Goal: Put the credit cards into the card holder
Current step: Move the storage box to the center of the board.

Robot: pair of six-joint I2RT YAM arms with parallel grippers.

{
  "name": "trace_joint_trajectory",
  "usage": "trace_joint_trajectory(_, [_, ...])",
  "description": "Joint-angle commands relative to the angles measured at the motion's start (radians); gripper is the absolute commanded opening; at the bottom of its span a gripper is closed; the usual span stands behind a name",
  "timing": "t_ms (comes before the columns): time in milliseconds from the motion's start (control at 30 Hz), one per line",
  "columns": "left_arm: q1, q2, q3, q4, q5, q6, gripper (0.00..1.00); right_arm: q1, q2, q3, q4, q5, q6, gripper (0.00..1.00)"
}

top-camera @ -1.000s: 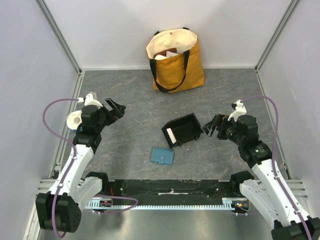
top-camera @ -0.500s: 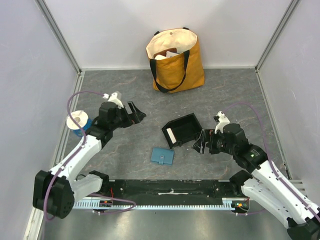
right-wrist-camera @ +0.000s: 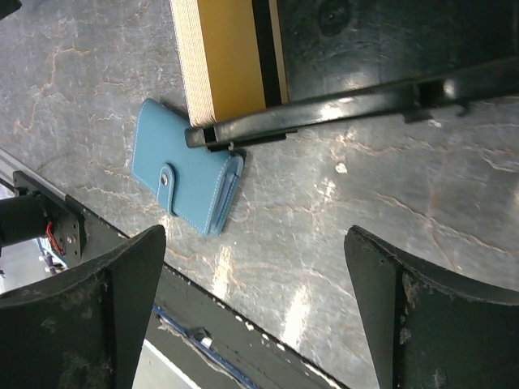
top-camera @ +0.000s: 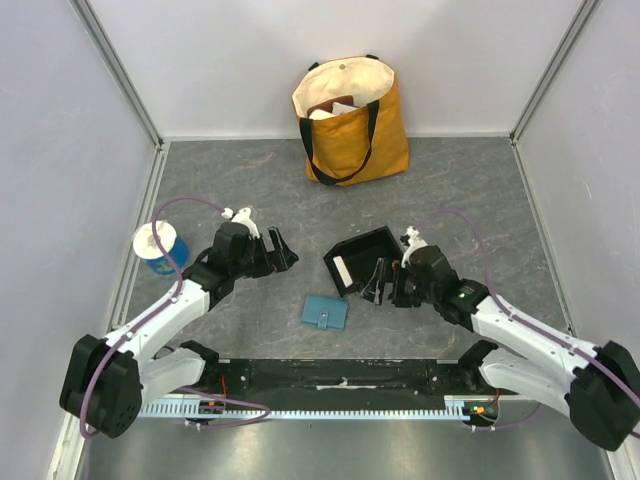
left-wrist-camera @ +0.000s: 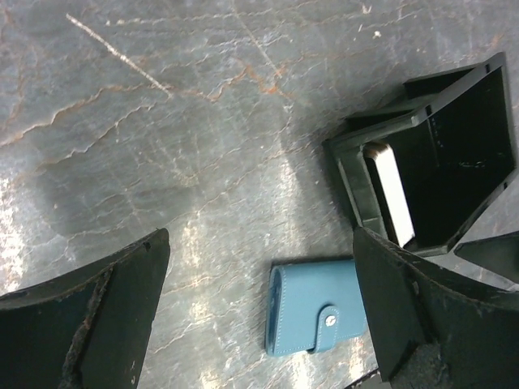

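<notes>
The grey marbled counter (top-camera: 250, 190) carries a mustard tote bag (top-camera: 350, 125) at the far wall, well apart from the rest. Near the middle sits the black tray (top-camera: 372, 258), turned on the diagonal. Just in front of it, on the arms' side, the card holder (top-camera: 325, 312) lies flat, folded shut with its snap tab fastened. The credit cards (right-wrist-camera: 231, 57) stand on edge in a stack against the tray's near-left wall, tan-faced, with 1 whitish card showing in the left wrist view.

The left gripper (top-camera: 284, 253) hangs just left of the tray, its fingers spread wide and empty. The right gripper (top-camera: 376, 283) is over the tray's near-right rim, fingers equally wide, holding nothing.

The holder looks soft and light, so it will likely skid on the counter. 1 arm should pin it by the spine while the tab is worked open. The cards look stiff, thin and slick. Pinching their upper edge across the faces seems safest, though neighbours may cling and lift together.

Against 1 second ago, both arms have swung inward from the sides. The tray, holder and tote have not shifted, and the fingers stayed wide.
</notes>
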Motion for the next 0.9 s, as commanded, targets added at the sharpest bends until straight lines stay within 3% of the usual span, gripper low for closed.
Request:
trace_joint_trajectory(0, [-0.003,-0.036,-0.021,-0.009,-0.024,0.011,0.99,0.069,0.098,0.015,0.182,0.074,0.064,0.98])
trace_joint_trajectory(267, [-0.003,-0.072,-0.019,-0.052,-0.030,0.011,0.99,0.123,0.219,0.026,0.321,0.148,0.116,0.98])
trace_joint_trajectory(867, [-0.001,-0.085,-0.060,-0.054,0.002,0.021,0.99,0.123,0.430,0.201,0.344,0.231,0.020,0.98])
